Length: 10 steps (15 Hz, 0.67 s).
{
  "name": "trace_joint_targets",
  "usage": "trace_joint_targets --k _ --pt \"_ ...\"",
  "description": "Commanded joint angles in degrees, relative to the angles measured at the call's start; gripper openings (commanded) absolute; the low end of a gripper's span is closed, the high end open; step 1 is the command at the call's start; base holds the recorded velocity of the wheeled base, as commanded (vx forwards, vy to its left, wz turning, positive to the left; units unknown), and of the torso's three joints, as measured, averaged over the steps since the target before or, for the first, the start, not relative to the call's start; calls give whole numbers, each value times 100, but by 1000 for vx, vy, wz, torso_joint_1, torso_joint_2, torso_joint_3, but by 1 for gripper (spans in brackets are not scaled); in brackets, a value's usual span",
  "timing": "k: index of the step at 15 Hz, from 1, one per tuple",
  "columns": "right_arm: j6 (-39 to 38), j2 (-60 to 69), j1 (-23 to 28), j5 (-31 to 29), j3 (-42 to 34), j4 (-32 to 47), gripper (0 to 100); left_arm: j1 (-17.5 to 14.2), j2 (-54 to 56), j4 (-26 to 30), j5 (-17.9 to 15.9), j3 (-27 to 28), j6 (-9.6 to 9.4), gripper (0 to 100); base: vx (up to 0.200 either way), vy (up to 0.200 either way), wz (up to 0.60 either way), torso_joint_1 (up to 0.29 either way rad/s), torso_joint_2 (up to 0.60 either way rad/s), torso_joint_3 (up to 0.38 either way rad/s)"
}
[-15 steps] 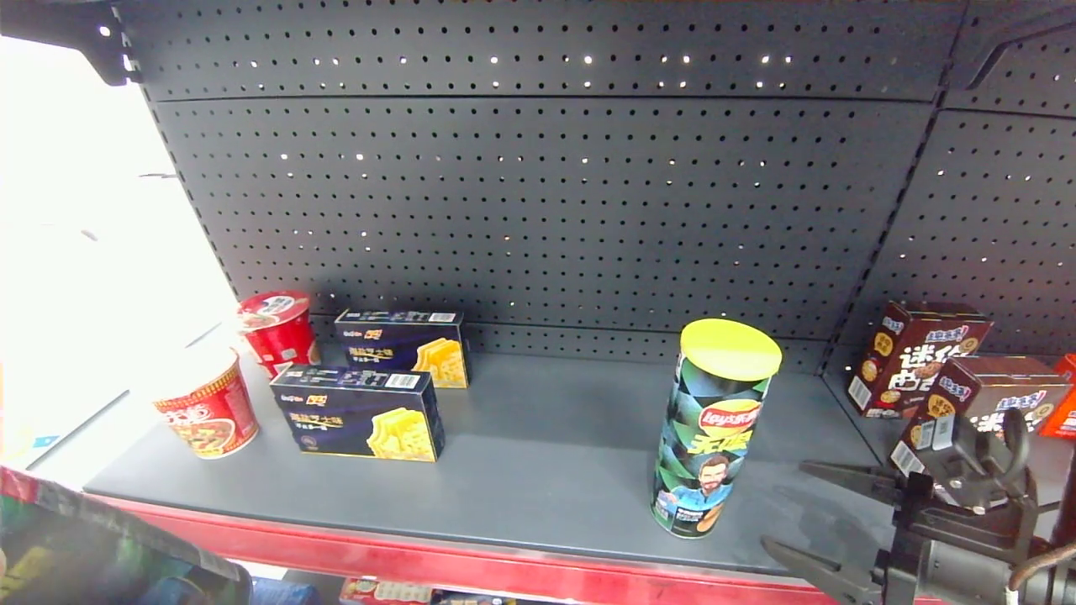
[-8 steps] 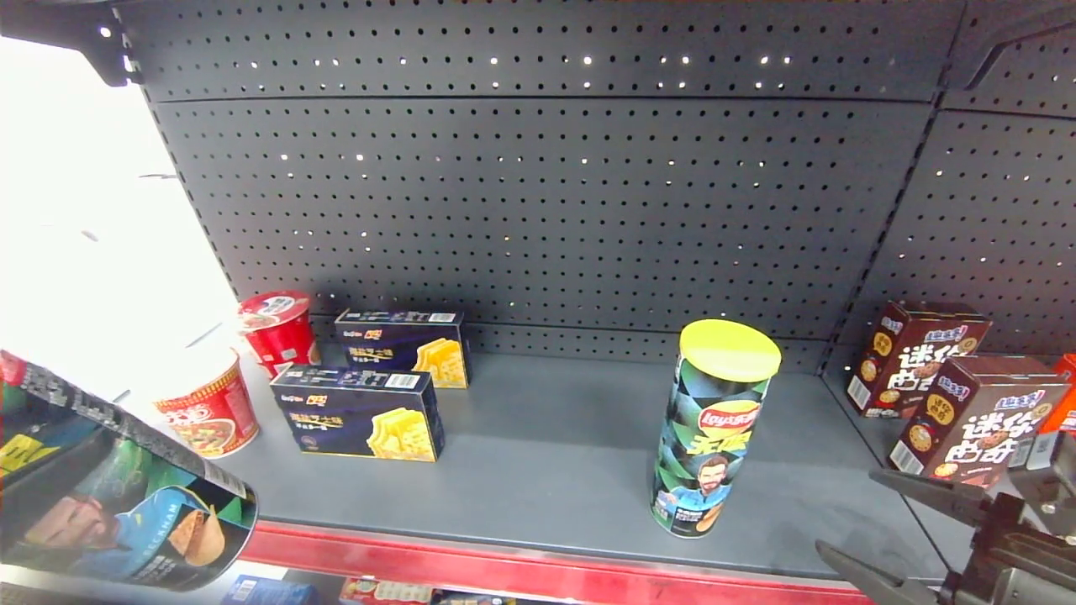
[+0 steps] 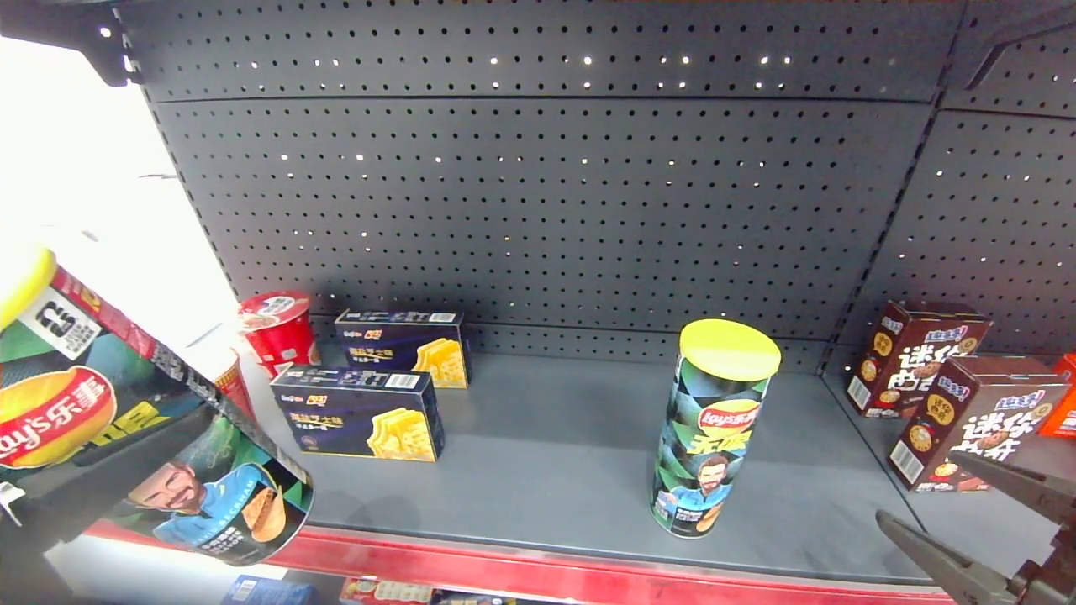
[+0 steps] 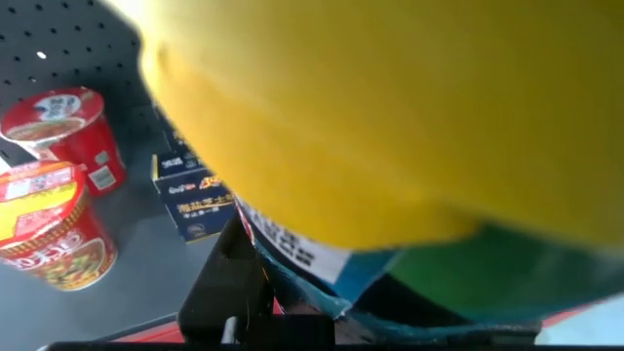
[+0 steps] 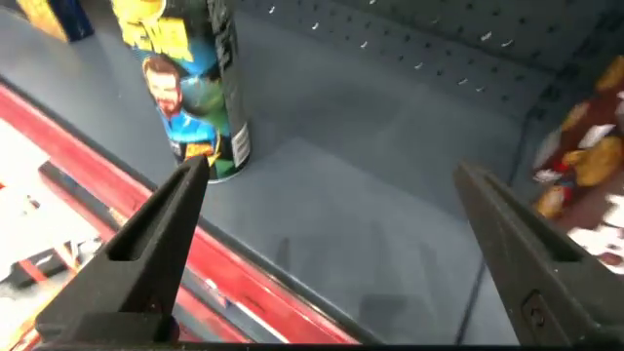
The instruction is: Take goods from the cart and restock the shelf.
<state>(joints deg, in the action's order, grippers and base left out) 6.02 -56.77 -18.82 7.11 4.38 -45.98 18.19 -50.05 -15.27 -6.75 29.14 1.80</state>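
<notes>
Blown-out glare at left, wrist views blurred

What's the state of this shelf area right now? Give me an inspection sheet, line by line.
Surface: grey shelf, bare in the middle.
Job's things: held can tilted at the shelf's left front; standing can upright, right of middle.
Clutter: noodle cups and blue boxes at left, brown boxes at right.
Grippers: left gripper shut on the held can; right gripper open and empty at the right front.
Cables: nothing seen.
Surroundings: perforated back panel; red front edge.
</notes>
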Motion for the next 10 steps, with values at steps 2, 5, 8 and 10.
trace_joint_targets --k 2,5,8,10 --pt "154 755 1 -69 -367 125 100 203 -365 -11 -1 48 -93 0 0 0 0 0 0 0" --pt "242 799 -51 -491 -262 125 100 343 -813 -204 7 338 -172 0 0 0 0 0 0 0" --pt "259 808 -69 -596 -341 142 100 343 -1024 -345 -1 584 -277 0 0 0 0 0 0 0" --pt "505 817 -51 -693 -411 204 100 458 -1077 -274 -1 883 -383 0 0 0 0 0 0 0"
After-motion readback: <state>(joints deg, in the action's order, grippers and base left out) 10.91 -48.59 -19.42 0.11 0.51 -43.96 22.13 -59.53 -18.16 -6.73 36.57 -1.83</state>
